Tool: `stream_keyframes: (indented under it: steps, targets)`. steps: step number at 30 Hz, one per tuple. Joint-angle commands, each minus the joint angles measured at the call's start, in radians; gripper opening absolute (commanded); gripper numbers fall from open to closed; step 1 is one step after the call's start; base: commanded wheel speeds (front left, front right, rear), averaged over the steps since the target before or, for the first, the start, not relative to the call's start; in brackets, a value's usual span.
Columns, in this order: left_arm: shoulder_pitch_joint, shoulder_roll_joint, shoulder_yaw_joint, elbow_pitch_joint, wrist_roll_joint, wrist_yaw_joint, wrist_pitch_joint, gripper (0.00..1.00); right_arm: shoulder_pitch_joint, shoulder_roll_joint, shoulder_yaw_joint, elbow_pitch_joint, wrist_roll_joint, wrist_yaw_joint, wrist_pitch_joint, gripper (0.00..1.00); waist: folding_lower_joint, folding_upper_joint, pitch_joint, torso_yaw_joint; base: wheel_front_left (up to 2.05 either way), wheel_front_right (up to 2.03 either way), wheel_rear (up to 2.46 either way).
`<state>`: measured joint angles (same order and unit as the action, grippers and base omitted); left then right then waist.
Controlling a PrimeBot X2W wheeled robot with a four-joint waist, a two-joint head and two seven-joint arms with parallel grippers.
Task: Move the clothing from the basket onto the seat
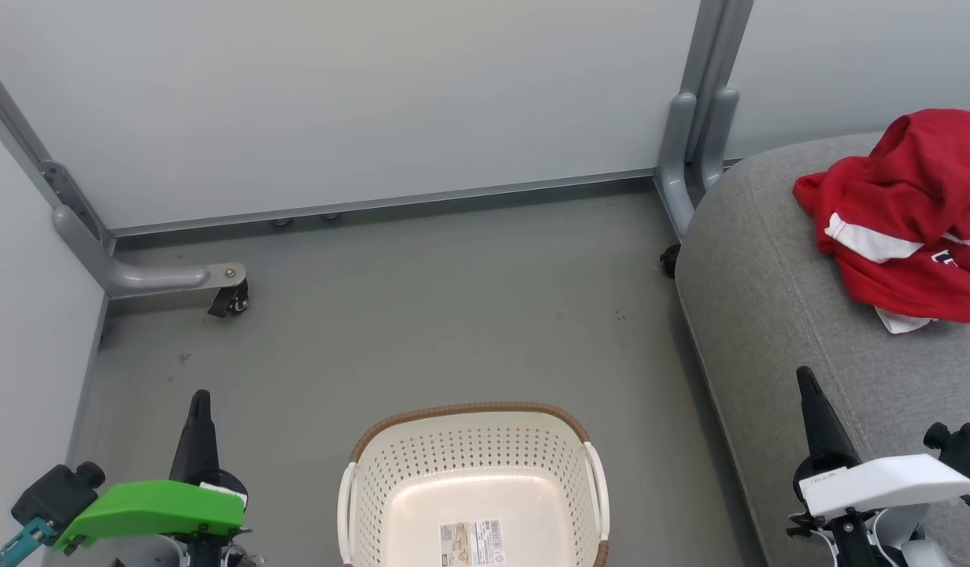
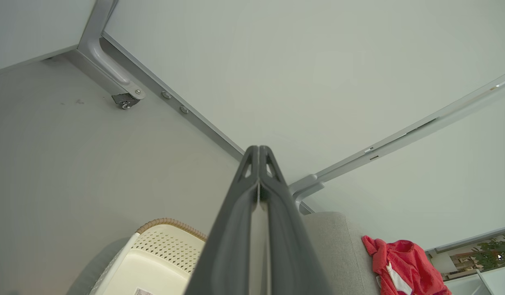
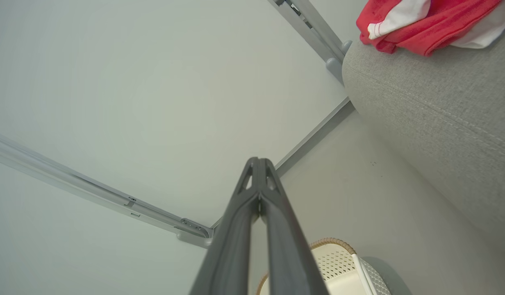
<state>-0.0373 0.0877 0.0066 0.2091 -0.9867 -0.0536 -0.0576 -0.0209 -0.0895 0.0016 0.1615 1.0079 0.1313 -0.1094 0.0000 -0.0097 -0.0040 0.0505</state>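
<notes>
Red clothing with white stripes lies crumpled on the grey seat at the right; the clothing and the seat also appear low in the left wrist view. The white perforated basket with a brown rim stands on the floor at the bottom centre, holding only a paper label. My left gripper is shut with nothing in it, left of the basket. My right gripper is shut and holds nothing, over the seat's front edge. Both wrist views show the fingers pressed together.
Pale partition walls on grey metal frames enclose the grey floor. A caster foot stands at the back left, and a frame post stands beside the seat's back corner. Open floor lies beyond the basket.
</notes>
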Motion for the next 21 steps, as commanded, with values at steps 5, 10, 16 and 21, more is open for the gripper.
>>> stream_keyframes:
  steps: [5,10,16,21]
  targets:
    - [-0.036,-0.002,0.018,-0.012,-0.074,-0.011,0.019,0.0,-0.03,-0.015,0.001,0.002,0.086,0.0,0.014,0.0,0.0,0.0043,0.0,-0.004,0.0,0.0,0.0]
    - [-0.04,-0.005,0.026,-0.012,-0.124,-0.014,0.034,0.0,-0.038,-0.02,0.003,0.009,0.144,0.0,0.023,0.0,0.0,0.0047,0.0,-0.007,0.0,0.0,0.0]
    - [-0.045,-0.009,0.037,-0.011,-0.183,-0.016,0.05,0.0,-0.046,-0.025,0.005,0.018,0.213,0.0,0.034,0.0,0.0,0.0051,0.001,-0.011,0.0,0.0,0.0]
    - [-0.05,-0.012,0.045,-0.011,-0.231,-0.018,0.064,0.0,-0.051,-0.031,0.008,0.024,0.268,0.0,0.042,0.0,0.0,0.0055,0.001,-0.014,0.0,0.0,0.0]
